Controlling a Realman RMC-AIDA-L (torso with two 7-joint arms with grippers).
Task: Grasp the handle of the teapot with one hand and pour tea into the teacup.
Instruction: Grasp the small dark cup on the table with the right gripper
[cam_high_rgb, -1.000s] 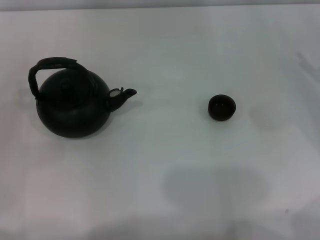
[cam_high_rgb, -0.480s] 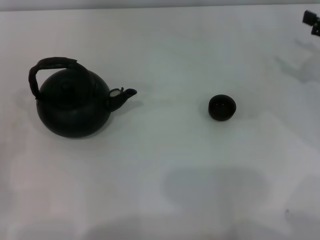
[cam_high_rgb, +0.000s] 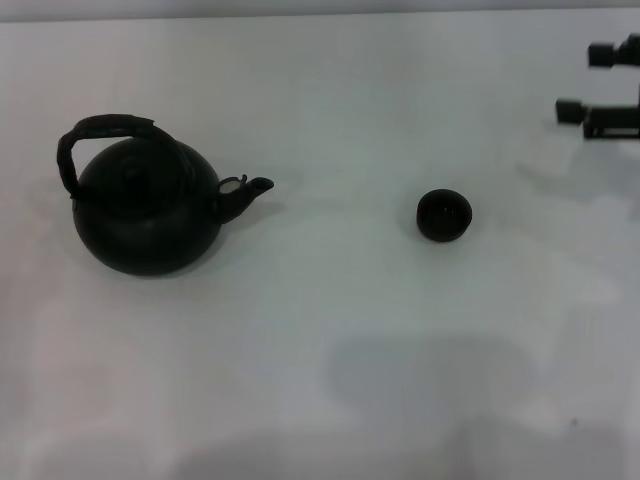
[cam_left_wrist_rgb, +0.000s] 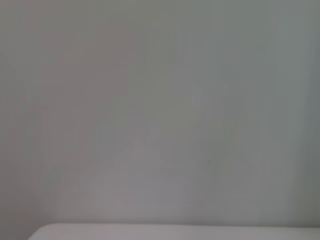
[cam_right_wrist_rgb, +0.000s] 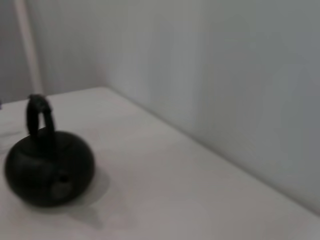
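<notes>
- The teapot (cam_high_rgb: 147, 212) sits on the white table (cam_high_rgb: 330, 330) at about 9 o'clock, its spout (cam_high_rgb: 248, 190) pointing toward 3 o'clock.
- Its arched handle (cam_high_rgb: 100, 135) stands upright over the lid, ungripped.
- The teacup (cam_high_rgb: 443, 215) stands well apart from the spout, toward 3 o'clock.
- The right gripper (cam_high_rgb: 592, 84) is at 2 o'clock, fingers spread, holding nothing.
- The left gripper is out of sight.
</notes>
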